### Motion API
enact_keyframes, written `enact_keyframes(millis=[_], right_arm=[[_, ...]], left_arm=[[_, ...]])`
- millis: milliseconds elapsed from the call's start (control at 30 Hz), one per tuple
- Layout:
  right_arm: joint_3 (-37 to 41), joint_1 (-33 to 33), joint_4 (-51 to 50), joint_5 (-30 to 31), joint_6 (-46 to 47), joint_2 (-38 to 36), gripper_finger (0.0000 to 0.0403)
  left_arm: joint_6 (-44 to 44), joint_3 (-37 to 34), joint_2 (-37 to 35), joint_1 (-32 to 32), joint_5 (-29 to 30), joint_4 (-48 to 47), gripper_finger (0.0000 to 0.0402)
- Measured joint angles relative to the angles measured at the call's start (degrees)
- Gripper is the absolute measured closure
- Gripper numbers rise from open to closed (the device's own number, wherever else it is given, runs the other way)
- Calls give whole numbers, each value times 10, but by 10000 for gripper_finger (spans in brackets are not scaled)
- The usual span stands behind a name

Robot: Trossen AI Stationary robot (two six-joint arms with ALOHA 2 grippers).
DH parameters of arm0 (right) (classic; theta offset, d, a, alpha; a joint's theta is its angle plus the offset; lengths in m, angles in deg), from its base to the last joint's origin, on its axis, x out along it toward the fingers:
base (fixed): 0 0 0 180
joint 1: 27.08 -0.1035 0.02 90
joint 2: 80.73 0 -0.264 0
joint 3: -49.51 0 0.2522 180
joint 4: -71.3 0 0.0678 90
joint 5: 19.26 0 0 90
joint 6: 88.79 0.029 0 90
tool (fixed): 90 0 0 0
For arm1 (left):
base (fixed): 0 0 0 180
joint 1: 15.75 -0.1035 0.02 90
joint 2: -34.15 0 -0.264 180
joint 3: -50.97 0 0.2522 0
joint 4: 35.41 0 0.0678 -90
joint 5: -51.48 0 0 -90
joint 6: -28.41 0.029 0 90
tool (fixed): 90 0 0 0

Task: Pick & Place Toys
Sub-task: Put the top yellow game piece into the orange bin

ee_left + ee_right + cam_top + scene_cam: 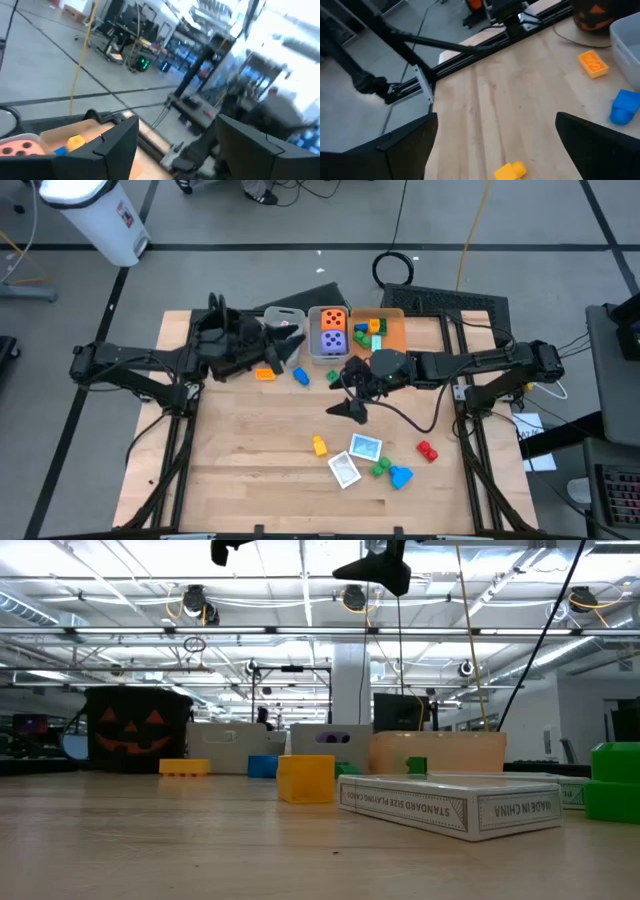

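Orange and purple foam dice [333, 330] sit in grey bin [316, 350]

1. My arms and both my claws are black
2. The table [250, 460] under me is pale wood with lengthwise plank lines
3. The grey bin [330, 352] holds an orange die [332, 319] with dark dots and a purple die [333, 339] with dark dots
4. The orange bin [393, 330] holds green, blue and yellow blocks
5. The black pot [135, 728] wears an orange pumpkin face
6. Loose blocks: orange [264, 374], blue [301, 376], yellow [319, 445], red [427, 450], green [380, 468]
7. The cards [356, 458] are white with teal
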Motion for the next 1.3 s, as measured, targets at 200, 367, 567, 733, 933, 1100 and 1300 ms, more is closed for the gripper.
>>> enact_keyframes(millis=[200, 367, 567, 733, 933, 1100, 1300], right_arm=[[0, 1, 11, 14, 0, 0, 7], [0, 1, 12, 14, 0, 0, 7], [0, 3, 13, 15, -6, 0, 7], [0, 12, 12, 14, -16, 0, 7], [0, 21, 12, 14, -14, 0, 7], [0, 20, 12, 13, -15, 0, 7], [0, 20, 12, 13, -16, 0, 7]], left_arm=[[106, 0, -35, -37, -119, -73, 131], [151, 51, -93, -71, -84, -393, 131], [131, 83, -72, -102, -90, -631, 131], [194, 70, -6, -119, -129, -703, 131], [230, 70, 73, -132, -116, -728, 131], [231, 70, 139, -142, -118, -745, 131], [243, 70, 200, -141, -130, -759, 131]])
